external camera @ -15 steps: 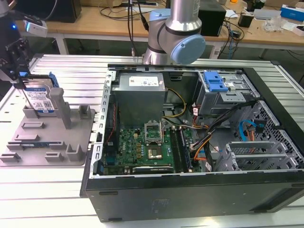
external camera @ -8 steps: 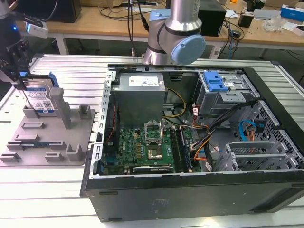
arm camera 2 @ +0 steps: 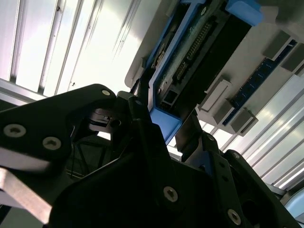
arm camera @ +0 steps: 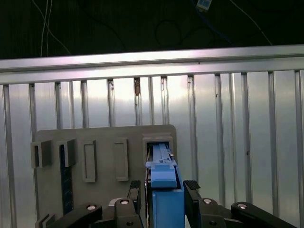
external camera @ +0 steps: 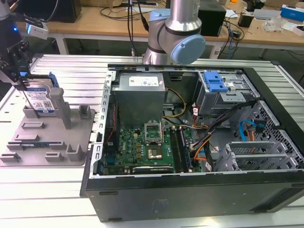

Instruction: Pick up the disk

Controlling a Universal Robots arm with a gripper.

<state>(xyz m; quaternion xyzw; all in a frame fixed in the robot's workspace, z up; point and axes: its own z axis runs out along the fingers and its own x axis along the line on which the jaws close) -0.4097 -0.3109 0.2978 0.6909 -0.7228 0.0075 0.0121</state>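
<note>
One grey holder tray (external camera: 28, 142) carries the disk (external camera: 42, 100), which stands on edge in a slot, its label side-on in the exterior view. The gripper (arm camera: 164, 186) sits over its upper edge. In the first wrist view the blue-railed edge lies straight between the fingers (arm camera: 192, 194), one flat face toward each, the body running away from them down into the tray. They look still open around both faces, the disk not yet lifted.
</note>
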